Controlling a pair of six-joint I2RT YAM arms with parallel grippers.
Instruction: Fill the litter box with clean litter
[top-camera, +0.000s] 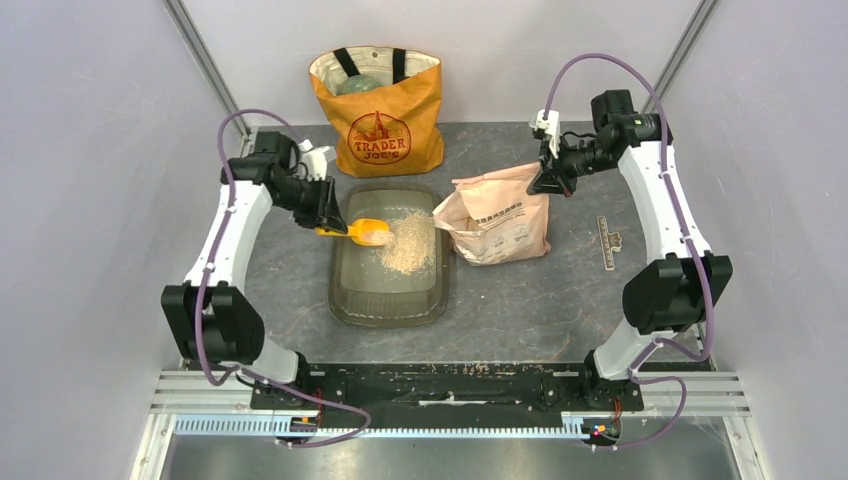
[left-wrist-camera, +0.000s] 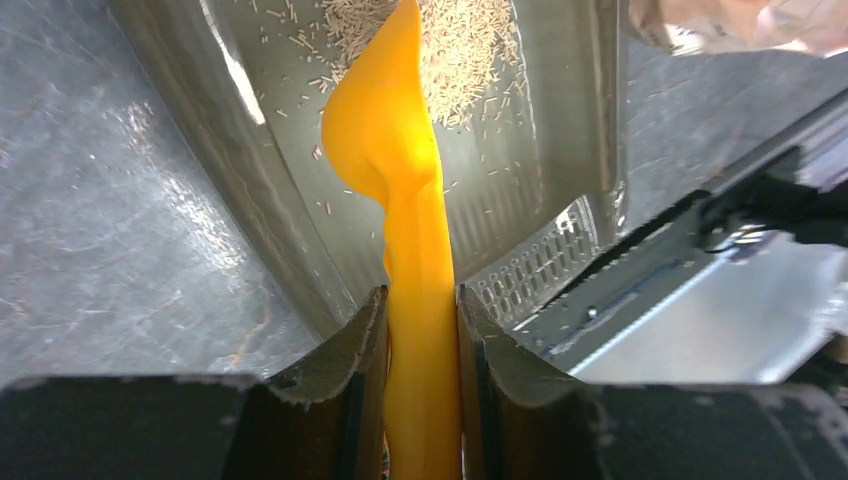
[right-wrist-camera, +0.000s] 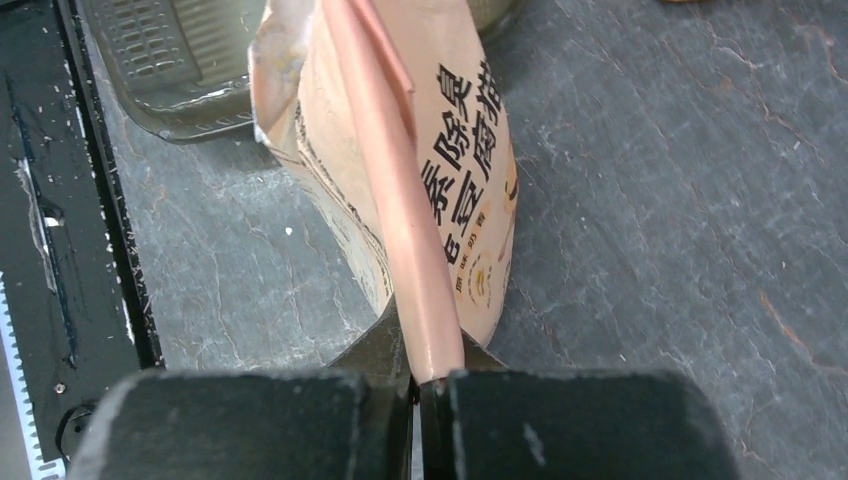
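The smoky grey litter box lies mid-table, and a heap of pale clean litter fills its far right part. My left gripper is shut on the handle of an orange scoop, whose bowl hangs over the box's far left corner. In the left wrist view the scoop runs from my left gripper out over the box wall and scattered litter. My right gripper is shut on the top edge of the pinkish-tan bag. The right wrist view shows that gripper pinching the bag's folded seam.
An orange Trader Joe's tote stands just behind the box. A thin pale strip lies on the mat right of the bag. The black base rail runs along the near edge. A box corner shows beside the bag.
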